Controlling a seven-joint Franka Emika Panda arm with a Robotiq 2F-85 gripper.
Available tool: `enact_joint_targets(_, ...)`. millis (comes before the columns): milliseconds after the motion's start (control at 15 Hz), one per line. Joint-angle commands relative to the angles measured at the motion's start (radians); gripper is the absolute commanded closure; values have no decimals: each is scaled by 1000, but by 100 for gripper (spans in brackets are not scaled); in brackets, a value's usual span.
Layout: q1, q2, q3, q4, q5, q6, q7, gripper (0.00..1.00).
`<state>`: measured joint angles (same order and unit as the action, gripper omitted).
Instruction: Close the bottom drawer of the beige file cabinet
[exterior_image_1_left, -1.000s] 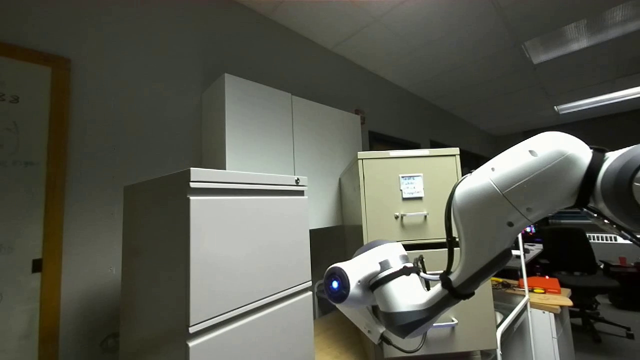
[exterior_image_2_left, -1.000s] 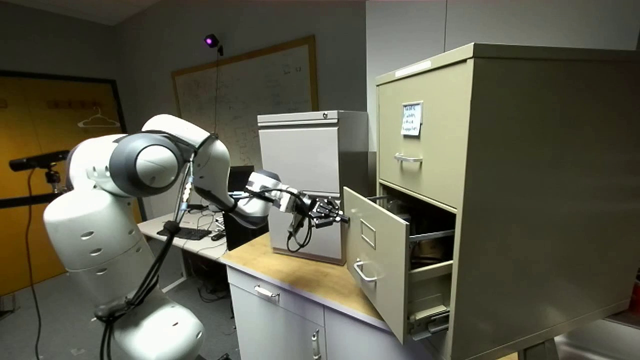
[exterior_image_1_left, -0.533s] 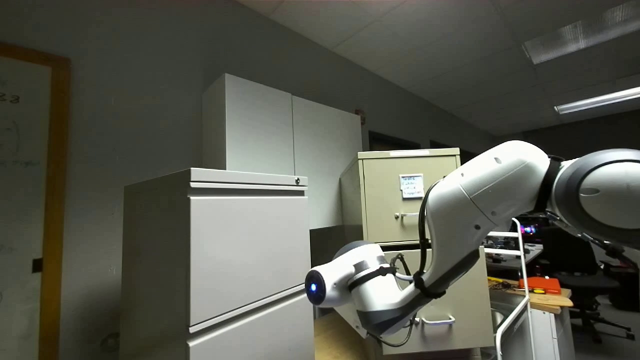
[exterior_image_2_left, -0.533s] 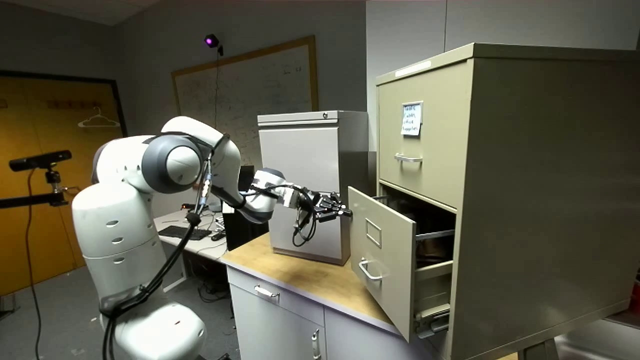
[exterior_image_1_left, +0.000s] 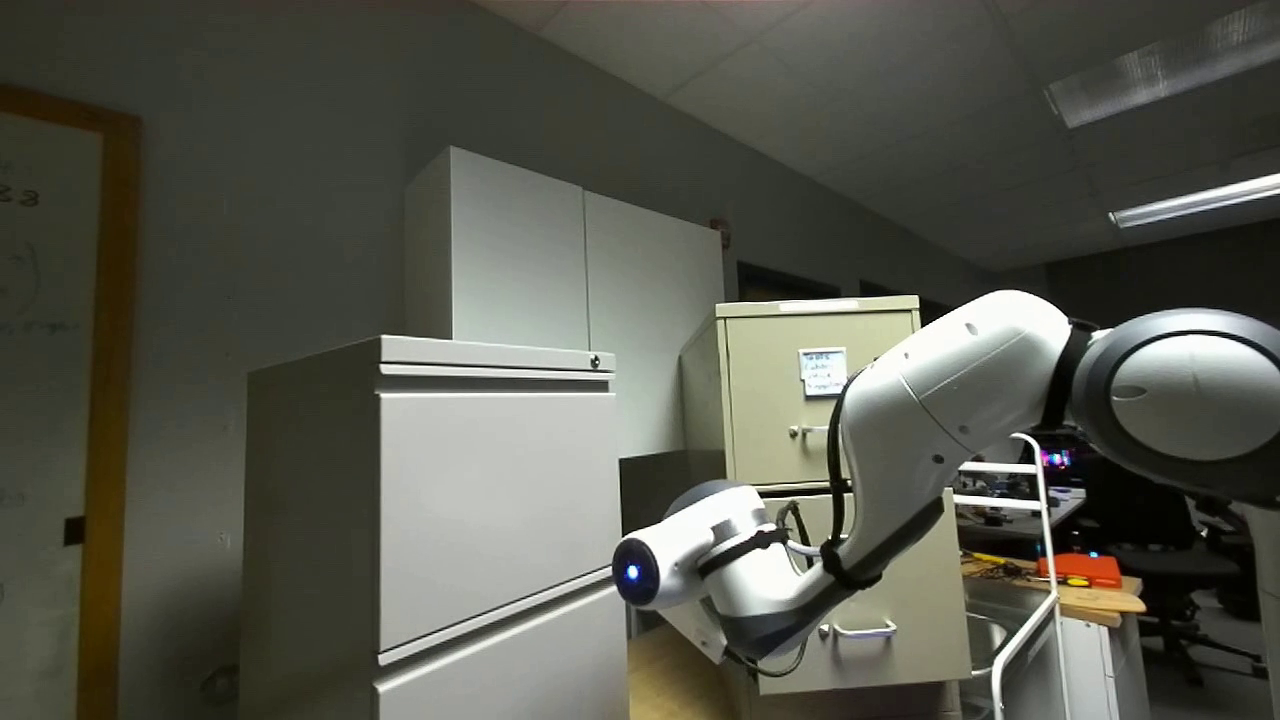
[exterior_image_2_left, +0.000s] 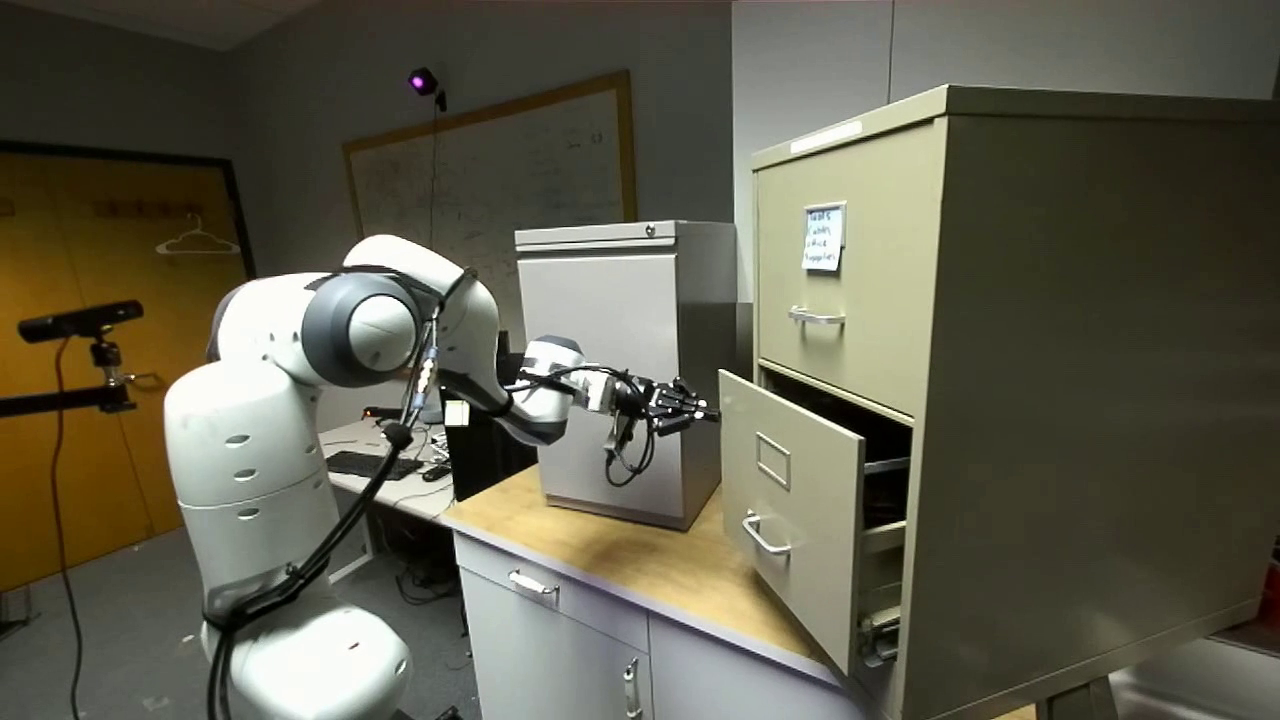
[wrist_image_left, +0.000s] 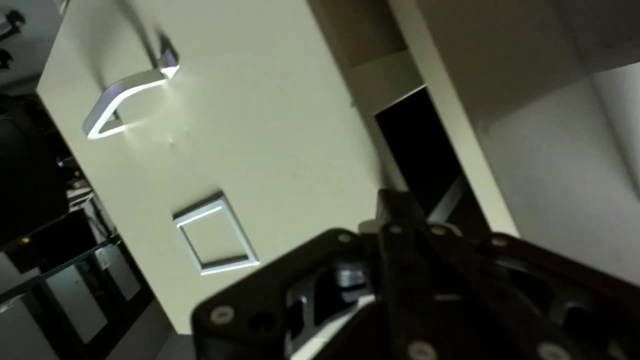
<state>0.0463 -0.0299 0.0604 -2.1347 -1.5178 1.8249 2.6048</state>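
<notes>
The beige file cabinet (exterior_image_2_left: 1080, 400) stands at the right in an exterior view, with a white paper sheet on its top drawer; it also shows in an exterior view (exterior_image_1_left: 765, 400). Its bottom drawer (exterior_image_2_left: 805, 590) is partly out, with a dark gap behind its front. The drawer front (wrist_image_left: 290, 130) fills much of the wrist view, with its handle (wrist_image_left: 130, 92) and label frame (wrist_image_left: 217, 235). My gripper (exterior_image_2_left: 712, 414) is shut and seems empty, its tips at the drawer front's edge near the top. In the wrist view the fingertips (wrist_image_left: 397, 200) meet that edge; exact contact is unclear.
A wider pale grey cabinet (exterior_image_2_left: 600, 310) stands close behind the gripper on a wooden counter (exterior_image_2_left: 600, 545). A light grey cupboard (exterior_image_1_left: 520, 260) is behind. A white rack (exterior_image_1_left: 1045, 560) and a red case (exterior_image_1_left: 1085, 570) are beyond the beige cabinet.
The arm and gripper have moved toward the beige cabinet. The bottom drawer has slid further in with them, and the gap behind its front is narrower. The gripper stays shut.
</notes>
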Motion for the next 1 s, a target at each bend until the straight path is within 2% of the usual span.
enact_joint_targets(0, -28, -19, -41, 34, -83, 233, -1, 100)
enact_joint_targets(133, -44, -26, -62, 47, -91, 319, -2, 100)
enact_joint_targets(333, -60, -87, -83, 8, -77, 412, -4, 100)
enact_joint_targets(533, -64, -179, -101, -92, -50, 575, -5, 100)
enact_joint_targets(933, -71, -361, -161, -305, 37, 809, -90, 100)
